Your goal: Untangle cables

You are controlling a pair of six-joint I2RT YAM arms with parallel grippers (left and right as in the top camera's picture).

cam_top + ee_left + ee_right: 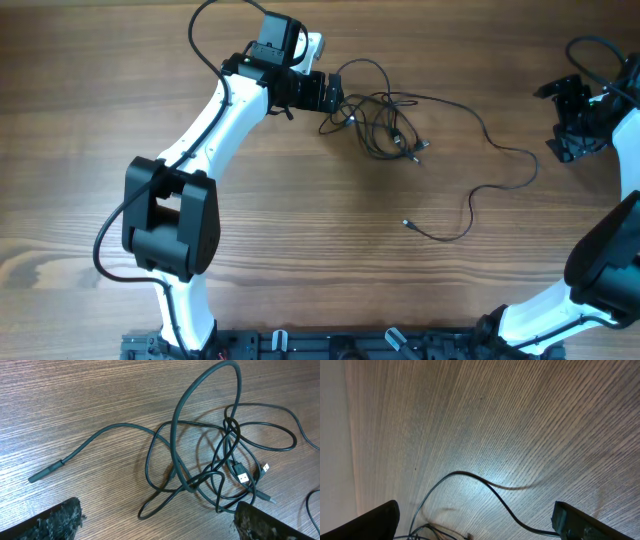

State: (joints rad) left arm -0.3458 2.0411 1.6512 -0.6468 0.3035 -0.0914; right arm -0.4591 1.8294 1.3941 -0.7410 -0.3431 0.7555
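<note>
Frankly, I couldn't count the cables [390, 130] knotted just beside the left gripper [338, 103]; one strand looped out rightward. Both grippers, left and right gripper [558, 120], gaped empty, fingertips cropped in wrist views.

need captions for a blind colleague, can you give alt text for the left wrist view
A tangled knot of thin black cables lies on a wood-grain table, with silver-tipped plugs at its right and one loose end trailing left. The open left pincer shows only as dark fingertips in the bottom corners.
</note>
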